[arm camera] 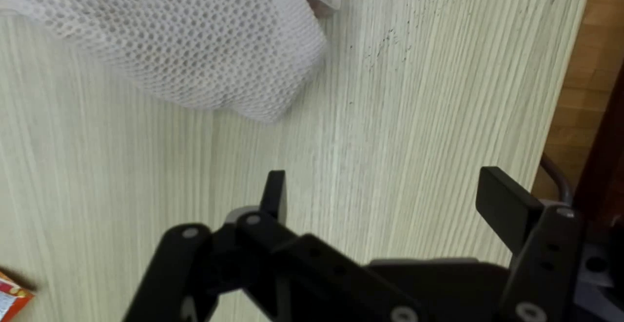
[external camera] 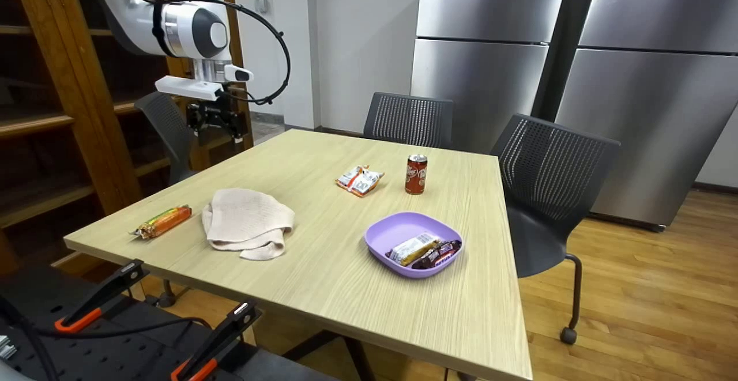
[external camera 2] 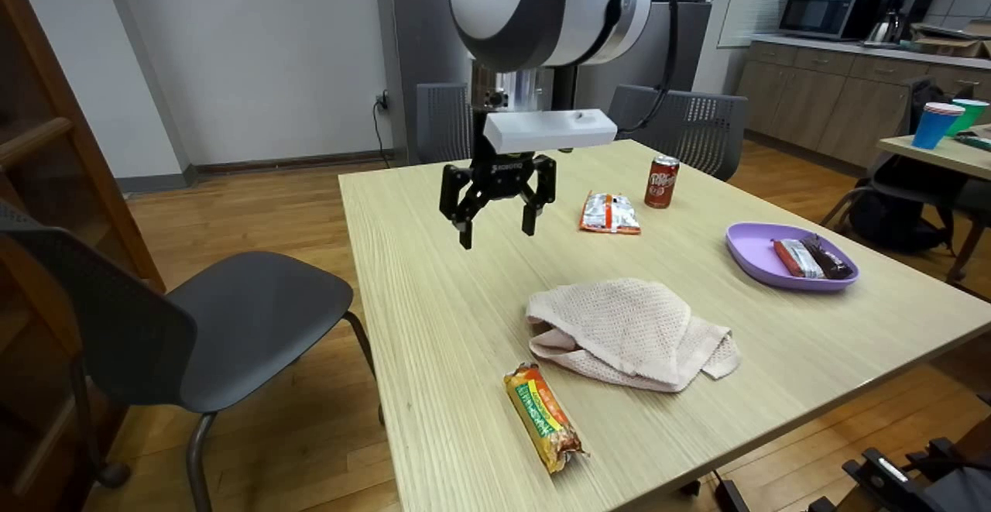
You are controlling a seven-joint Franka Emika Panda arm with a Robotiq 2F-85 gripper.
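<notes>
Claw (arm camera: 382, 185) agape near table edge (arm camera: 558, 78)

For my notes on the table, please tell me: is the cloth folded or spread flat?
Loosely folded, not spread flat: in both exterior views, the cloth lies rumpled, with overlapping layers.

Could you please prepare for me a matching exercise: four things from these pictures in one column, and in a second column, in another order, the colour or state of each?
Things:
1. cloth
2. drink can
3. dish
4. jaws

Descriptions:
A. purple, with wrapped snacks in it
B. wide apart, with nothing between them
C. pale, lying in uneven folds
D. red, standing upright

Right pairs: 1-C; 2-D; 3-A; 4-B
</notes>
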